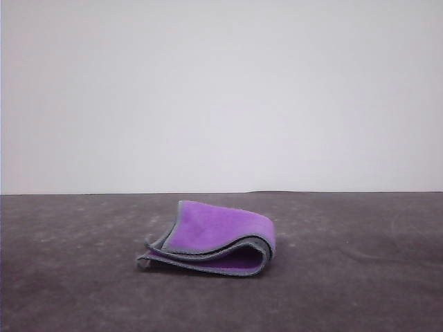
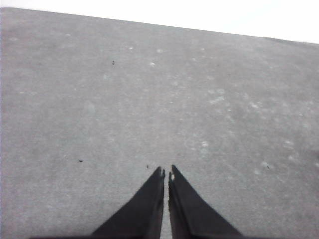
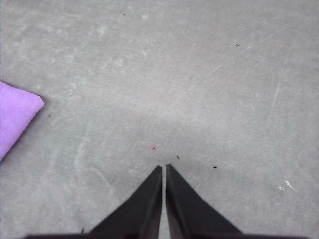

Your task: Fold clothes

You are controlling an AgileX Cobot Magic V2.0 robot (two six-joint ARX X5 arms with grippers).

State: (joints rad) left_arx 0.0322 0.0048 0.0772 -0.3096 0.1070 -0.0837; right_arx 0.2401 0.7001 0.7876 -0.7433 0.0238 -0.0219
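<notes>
I read the cloth point(image 1: 214, 238) as already folded over, purple face out — it lies on the table point(image 1: 360, 277), apart from my right gripper point(image 3: 164, 167), off to one side ahead of the tips. Both that and the left gripper point(image 2: 166, 172) hover pinched closed, empty. Next I'd judge whether another fold is needed.
</notes>
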